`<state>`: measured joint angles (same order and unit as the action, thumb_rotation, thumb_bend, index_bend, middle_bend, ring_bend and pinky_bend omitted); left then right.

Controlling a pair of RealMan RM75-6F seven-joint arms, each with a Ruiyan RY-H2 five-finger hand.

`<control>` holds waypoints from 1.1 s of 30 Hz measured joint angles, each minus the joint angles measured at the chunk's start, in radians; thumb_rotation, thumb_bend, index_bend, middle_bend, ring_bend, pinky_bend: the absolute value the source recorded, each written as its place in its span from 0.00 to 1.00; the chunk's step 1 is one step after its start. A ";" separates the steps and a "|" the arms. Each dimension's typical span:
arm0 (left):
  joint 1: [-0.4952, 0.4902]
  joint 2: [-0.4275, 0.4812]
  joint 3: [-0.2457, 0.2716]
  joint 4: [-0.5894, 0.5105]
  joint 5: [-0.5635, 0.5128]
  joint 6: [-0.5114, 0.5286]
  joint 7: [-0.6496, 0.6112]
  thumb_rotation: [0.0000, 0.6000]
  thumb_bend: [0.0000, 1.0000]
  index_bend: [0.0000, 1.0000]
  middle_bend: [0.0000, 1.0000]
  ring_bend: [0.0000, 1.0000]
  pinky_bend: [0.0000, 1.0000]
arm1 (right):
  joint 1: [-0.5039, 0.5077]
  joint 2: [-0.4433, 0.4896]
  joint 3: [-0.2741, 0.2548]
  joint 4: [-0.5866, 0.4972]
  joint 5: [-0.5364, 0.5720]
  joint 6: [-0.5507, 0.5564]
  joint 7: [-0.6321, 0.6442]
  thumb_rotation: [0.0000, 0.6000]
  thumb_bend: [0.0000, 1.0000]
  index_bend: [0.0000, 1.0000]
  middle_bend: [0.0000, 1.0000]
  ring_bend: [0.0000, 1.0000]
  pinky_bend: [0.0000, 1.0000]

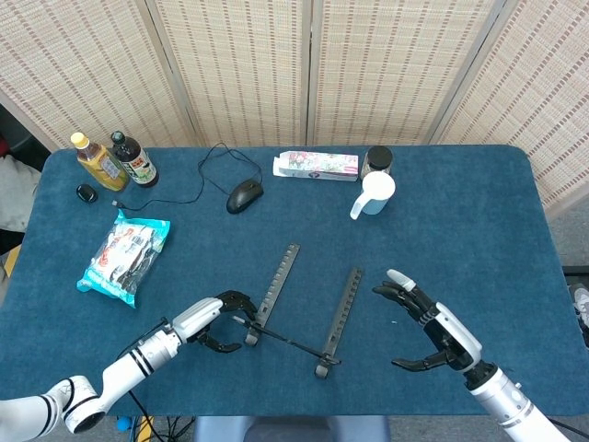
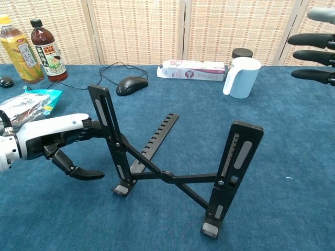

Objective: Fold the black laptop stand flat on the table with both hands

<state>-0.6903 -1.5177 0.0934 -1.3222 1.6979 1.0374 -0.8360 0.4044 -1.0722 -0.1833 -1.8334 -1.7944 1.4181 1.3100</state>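
The black laptop stand (image 1: 299, 313) stands unfolded on the blue table near the front edge. In the chest view its two support arms (image 2: 107, 125) rise upright from the crossed base (image 2: 167, 175). My left hand (image 2: 55, 144) is at the stand's left side; its fingers (image 2: 86, 129) reach to the left upright and the thumb hangs apart below. In the head view, my left hand (image 1: 216, 320) sits at that same end. My right hand (image 1: 431, 330) hovers to the right of the stand with fingers spread, clear of it. Only its fingertips (image 2: 309, 39) show in the chest view.
Behind the stand lie a black mouse (image 1: 244, 195) with its cable, a white box (image 1: 316, 166), a white mug (image 1: 373, 193) and a dark jar (image 1: 378, 158). Two bottles (image 1: 115, 161) stand at the far left corner, with a snack bag (image 1: 124, 255) nearer.
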 measured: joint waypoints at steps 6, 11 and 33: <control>0.000 0.004 0.009 -0.004 -0.005 0.003 0.002 1.00 0.22 0.33 0.24 0.12 0.06 | -0.002 -0.002 0.002 0.004 0.001 -0.003 0.004 1.00 0.00 0.00 0.20 0.01 0.08; -0.002 0.005 0.015 -0.006 -0.008 0.004 0.003 1.00 0.22 0.33 0.25 0.12 0.06 | -0.002 -0.004 0.005 0.004 -0.001 -0.005 0.005 1.00 0.00 0.00 0.20 0.01 0.08; -0.012 0.009 0.035 -0.018 -0.011 -0.002 0.001 1.00 0.22 0.34 0.25 0.12 0.06 | -0.006 -0.006 0.009 0.012 -0.002 -0.009 0.007 1.00 0.00 0.00 0.20 0.01 0.08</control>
<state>-0.7019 -1.5086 0.1287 -1.3401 1.6865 1.0352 -0.8350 0.3982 -1.0784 -0.1738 -1.8218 -1.7966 1.4093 1.3171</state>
